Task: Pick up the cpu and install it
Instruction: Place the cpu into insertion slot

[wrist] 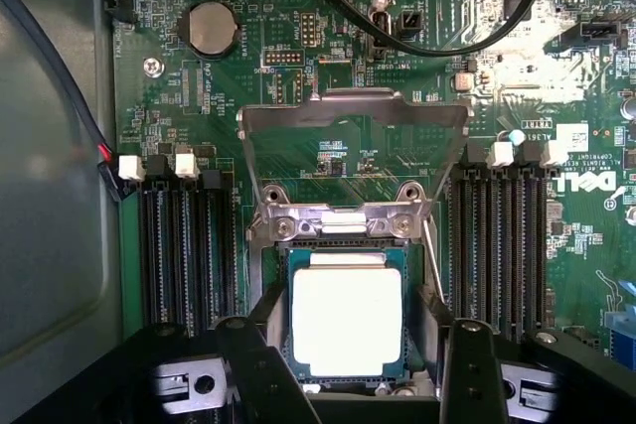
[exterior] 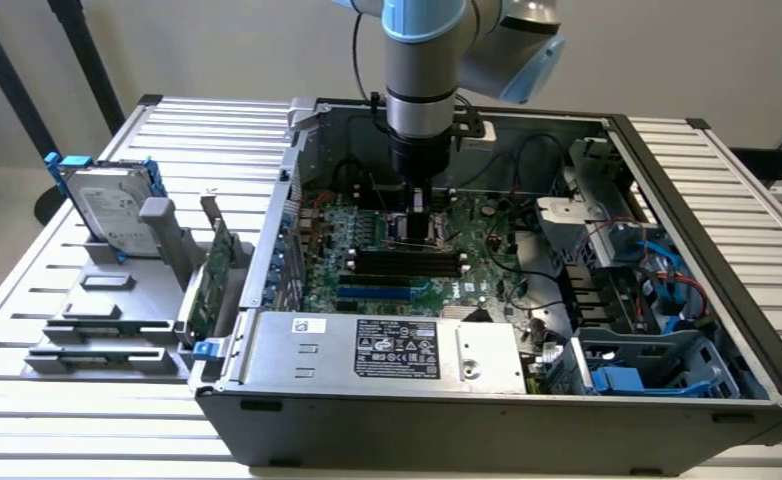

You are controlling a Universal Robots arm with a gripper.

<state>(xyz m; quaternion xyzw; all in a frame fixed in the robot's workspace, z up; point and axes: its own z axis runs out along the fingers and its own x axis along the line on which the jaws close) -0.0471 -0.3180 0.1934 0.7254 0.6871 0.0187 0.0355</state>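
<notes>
Black end effector (wrist: 351, 340) up close, fingers (wrist: 260, 374) spread wide either side of the cpu (wrist: 346, 317), not gripping it. It's a flat silvery-grey square lying in the open socket (wrist: 338, 227).

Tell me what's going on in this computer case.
A robot arm reaches down into the open computer case, its tool over the green motherboard. The cpu lies flat in its socket, with the metal load plate raised rather than closed over it. The tool's fingers stand open on either side of the chip, not gripping it.
</notes>
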